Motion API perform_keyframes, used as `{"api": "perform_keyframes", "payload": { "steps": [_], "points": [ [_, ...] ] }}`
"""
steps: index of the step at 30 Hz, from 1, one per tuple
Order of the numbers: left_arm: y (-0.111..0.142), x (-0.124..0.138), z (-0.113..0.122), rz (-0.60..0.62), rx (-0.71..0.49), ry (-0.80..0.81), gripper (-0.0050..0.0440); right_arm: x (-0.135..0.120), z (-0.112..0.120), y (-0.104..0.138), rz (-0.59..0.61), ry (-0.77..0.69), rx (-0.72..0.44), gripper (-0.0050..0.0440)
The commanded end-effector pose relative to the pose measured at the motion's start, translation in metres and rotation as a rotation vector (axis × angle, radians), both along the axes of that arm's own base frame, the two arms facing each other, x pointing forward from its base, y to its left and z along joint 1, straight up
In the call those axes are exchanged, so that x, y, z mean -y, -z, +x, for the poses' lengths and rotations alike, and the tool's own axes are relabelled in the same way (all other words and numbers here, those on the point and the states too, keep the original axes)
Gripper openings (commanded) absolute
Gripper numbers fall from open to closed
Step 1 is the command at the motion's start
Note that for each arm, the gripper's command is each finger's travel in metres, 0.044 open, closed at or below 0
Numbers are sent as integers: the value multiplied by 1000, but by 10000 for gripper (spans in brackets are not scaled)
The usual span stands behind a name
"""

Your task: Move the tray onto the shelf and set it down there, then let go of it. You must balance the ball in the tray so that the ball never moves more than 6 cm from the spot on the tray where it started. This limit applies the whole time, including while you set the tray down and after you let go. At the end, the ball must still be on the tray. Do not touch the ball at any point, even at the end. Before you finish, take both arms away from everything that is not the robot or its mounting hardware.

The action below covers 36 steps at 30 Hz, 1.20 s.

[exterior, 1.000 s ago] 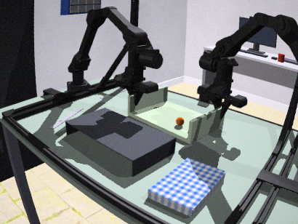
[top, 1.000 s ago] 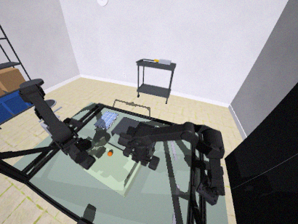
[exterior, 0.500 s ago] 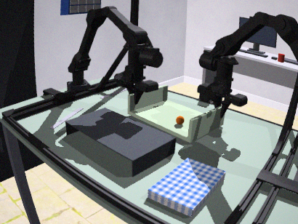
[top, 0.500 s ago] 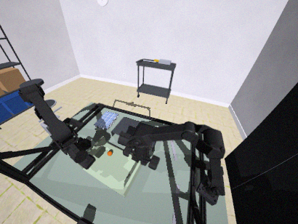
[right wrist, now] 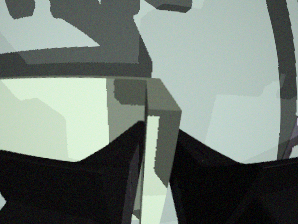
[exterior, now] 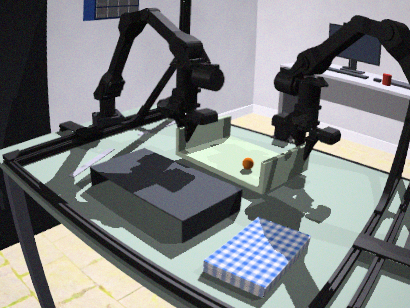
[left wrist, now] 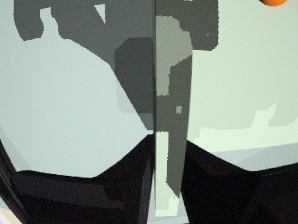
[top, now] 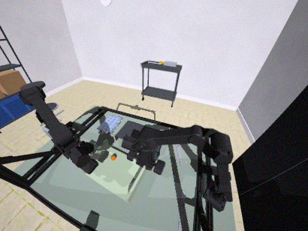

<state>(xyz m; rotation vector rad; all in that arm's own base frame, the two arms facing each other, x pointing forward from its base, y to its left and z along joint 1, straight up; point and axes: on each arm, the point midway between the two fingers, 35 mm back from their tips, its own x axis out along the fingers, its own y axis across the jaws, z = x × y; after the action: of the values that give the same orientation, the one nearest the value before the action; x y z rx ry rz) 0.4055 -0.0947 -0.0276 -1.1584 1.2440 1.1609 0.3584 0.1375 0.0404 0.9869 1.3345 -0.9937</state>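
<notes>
My left hand (top: 84, 161) (exterior: 299, 140) (left wrist: 162, 140) and right hand (top: 145, 162) (exterior: 189, 126) (right wrist: 153, 127) clamped the tray (top: 125, 181) (exterior: 210, 160) (left wrist: 172, 117) (right wrist: 162, 95), ball (top: 113, 157) (exterior: 248, 163) (left wrist: 274, 2) aboard; reaching the shelf (top: 123, 136) (exterior: 207, 211), left of centre in the exterior view, remained, then release

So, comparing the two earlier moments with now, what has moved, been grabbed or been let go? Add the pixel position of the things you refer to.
Slight movement shows; both grippers and the tray (top: 122, 187) (exterior: 215, 159) (left wrist: 235, 100) (right wrist: 35, 125) with the ball have risen a little. Nothing visibly grabbed or released: left jaws (top: 88, 160) (exterior: 298, 144) and right jaws (top: 147, 164) (exterior: 190, 132) stay closed on its opposite end walls. The orange ball (top: 113, 157) (exterior: 248, 163) (left wrist: 274, 2) remains inside, and the checkered block (top: 110, 124) (exterior: 255, 255) stays put.
</notes>
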Motion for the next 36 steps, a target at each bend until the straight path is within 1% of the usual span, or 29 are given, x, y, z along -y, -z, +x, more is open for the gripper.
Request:
{"api": "perform_keyframes", "payload": {
  "steps": [1, 28, 36],
  "points": [
    [-9, 0, 0, 1, 3, 0, 20, 0, 0, -9, 3, 0, 3, 20],
    [-14, 0, 0, 1, 3, 0, 20, 0, 0, -14, 3, 0, 3, 20],
    [-21, 0, 0, 1, 3, 0, 20, 0, 0, -21, 3, 0, 3, 20]
  ]
}}
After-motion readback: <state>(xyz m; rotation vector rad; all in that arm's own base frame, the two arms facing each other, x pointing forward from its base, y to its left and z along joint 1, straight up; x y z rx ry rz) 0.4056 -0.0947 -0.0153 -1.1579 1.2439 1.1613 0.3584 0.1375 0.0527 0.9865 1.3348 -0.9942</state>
